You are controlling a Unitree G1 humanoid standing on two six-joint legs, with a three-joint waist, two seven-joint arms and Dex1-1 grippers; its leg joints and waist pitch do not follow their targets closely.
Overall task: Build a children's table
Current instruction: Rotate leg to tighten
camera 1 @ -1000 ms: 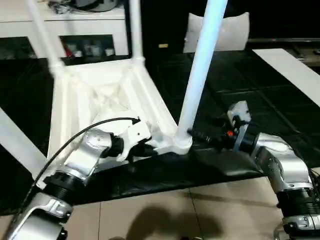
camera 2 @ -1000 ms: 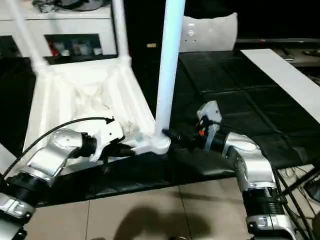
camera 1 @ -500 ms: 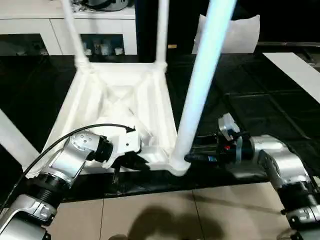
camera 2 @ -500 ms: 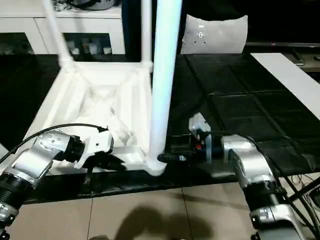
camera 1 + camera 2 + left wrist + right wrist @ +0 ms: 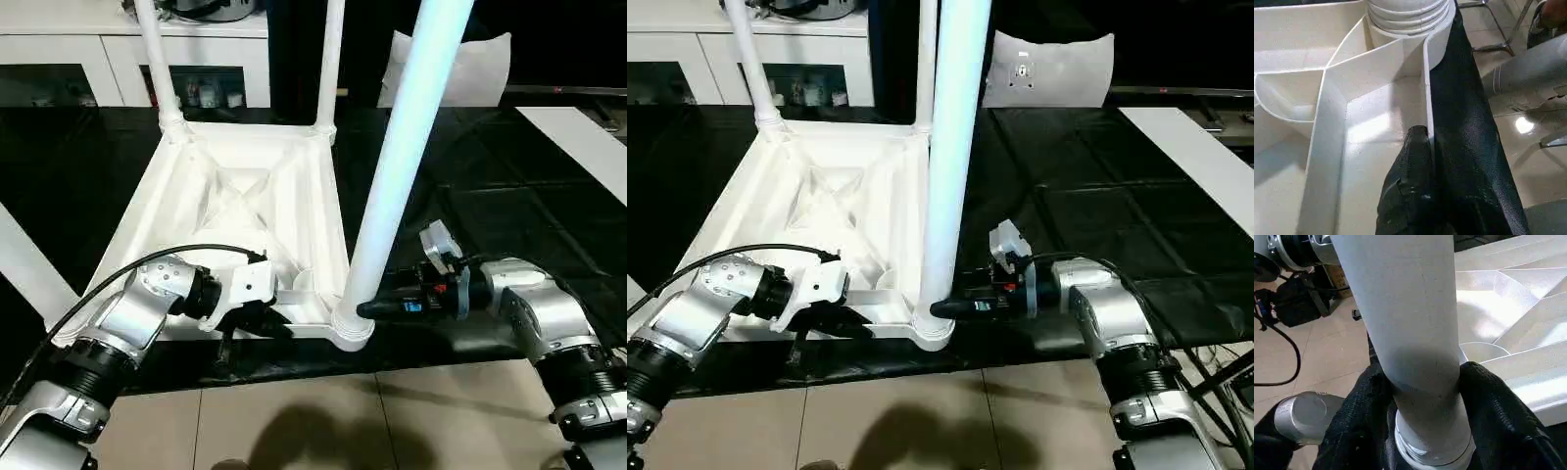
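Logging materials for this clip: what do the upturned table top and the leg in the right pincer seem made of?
Table top: likely moulded white plastic, thin ribs with a soft sheen. Leg: the same smooth white plastic, seemingly; ridged rings at its base.

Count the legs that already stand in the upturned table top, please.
4: one in the near right socket, held by the right end effector; two in the far corners; one in the near left corner.

There is one tabletop point(image 5: 250, 211), lying upside down, and four legs stand up from it: two thin-looking ones at the far corners point(image 5: 157, 69) point(image 5: 330, 64) and two at the near corners point(image 5: 402, 166). There are two claws, a left claw point(image 5: 279, 328) and a right claw point(image 5: 367, 309). Behind I count one cabinet point(image 5: 118, 59) and one flat board point(image 5: 578, 137).
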